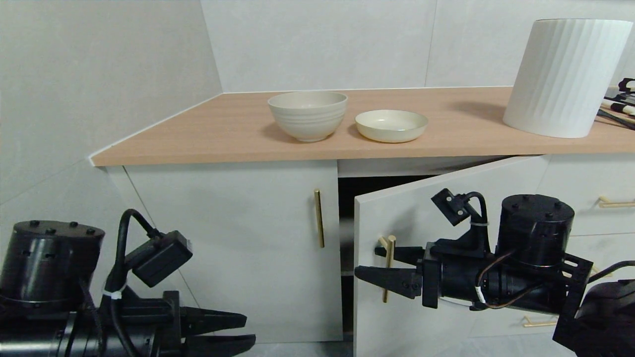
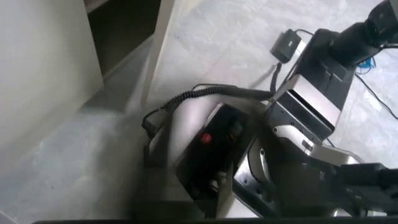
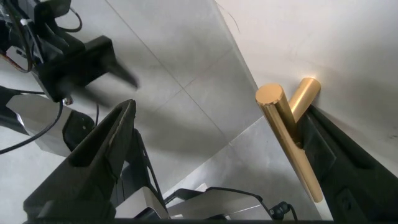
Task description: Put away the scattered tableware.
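Note:
A deep cream bowl point(image 1: 307, 115) and a shallow cream dish point(image 1: 391, 125) sit side by side on the wooden countertop point(image 1: 198, 134). Below them, the right cabinet door point(image 1: 446, 198) stands partly ajar. My right gripper point(image 1: 368, 262) is open, and the door's gold handle point(image 1: 388, 267) stands between its fingers. In the right wrist view the handle point(image 3: 292, 140) rests against one finger point(image 3: 339, 163), while the other finger point(image 3: 106, 155) is well apart from it. My left gripper point(image 1: 248, 329) hangs low in front of the closed left door, slightly open and holding nothing.
A tall white ribbed cylinder point(image 1: 565, 74) stands on the counter's right side, with several dark utensils point(image 1: 620, 101) behind it. The left door point(image 1: 233, 238) is closed and has its own gold handle point(image 1: 319, 218). Drawers point(image 1: 600, 198) lie further right. A dark cabinet opening point(image 2: 118, 31) shows above pale floor tiles.

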Robot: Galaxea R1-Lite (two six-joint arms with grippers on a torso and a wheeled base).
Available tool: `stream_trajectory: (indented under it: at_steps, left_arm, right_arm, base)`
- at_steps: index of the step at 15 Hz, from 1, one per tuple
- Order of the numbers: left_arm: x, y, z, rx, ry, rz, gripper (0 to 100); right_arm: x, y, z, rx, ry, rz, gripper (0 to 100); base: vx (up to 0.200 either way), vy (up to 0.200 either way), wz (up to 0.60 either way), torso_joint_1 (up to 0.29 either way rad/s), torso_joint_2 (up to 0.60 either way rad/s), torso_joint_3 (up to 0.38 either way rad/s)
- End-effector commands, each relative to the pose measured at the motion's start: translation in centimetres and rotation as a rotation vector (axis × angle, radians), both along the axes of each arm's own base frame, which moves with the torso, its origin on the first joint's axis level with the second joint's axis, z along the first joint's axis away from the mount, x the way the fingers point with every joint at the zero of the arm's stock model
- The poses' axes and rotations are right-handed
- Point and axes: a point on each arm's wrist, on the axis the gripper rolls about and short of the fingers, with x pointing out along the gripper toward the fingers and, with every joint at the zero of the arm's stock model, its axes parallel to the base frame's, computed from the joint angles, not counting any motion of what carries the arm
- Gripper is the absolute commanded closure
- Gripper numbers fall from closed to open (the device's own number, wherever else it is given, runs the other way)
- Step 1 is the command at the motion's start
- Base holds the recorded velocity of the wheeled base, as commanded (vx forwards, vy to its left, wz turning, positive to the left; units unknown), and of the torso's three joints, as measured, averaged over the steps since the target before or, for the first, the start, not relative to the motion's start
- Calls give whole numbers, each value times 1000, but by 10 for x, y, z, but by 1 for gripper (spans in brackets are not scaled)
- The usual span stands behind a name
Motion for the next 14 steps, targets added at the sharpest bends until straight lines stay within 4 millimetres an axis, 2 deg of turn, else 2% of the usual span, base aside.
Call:
stream_trajectory:
  at_steps: [1,3,4,6,7,8,9,11,14]
  left_arm:
    - [6,-3,-4,4,17,1,100]
    - [20,-8,-9,-10,-9,12,100]
    - [34,-16,-18,-14,-70,27,100]
    - [45,-34,-27,-1,-134,38,100]
    - [52,-52,-28,-12,-143,43,100]
    - [53,-56,-28,-15,-142,42,100]
    - [59,-74,-24,-38,-150,24,100]
    - [70,-84,-9,-92,-165,35,100]
    - [86,-92,-16,-171,-48,85,100]
  right_arm:
    - [0,0,-1,-3,4,1,0]
    - [0,0,-1,-3,4,1,0]
    - [0,0,-2,-5,7,1,0]
    - [0,0,-2,-5,7,1,0]
    - [0,0,-2,-5,7,0,0]
    - [0,0,-2,-5,7,0,0]
    - [0,0,-2,-5,5,-2,0]
    - [0,0,-2,-5,5,-2,0]
    - [0,0,-1,-4,4,-5,0]
  base:
    - [0,0,0,0,0,0]
    - [0,0,0,0,0,0]
    - [0,0,0,0,0,0]
    - [0,0,0,0,0,0]
    - [0,0,0,0,0,0]
    - [0,0,0,0,0,0]
    - [0,0,0,0,0,0]
    - [0,0,0,0,0,0]
    - [0,0,0,0,0,0]
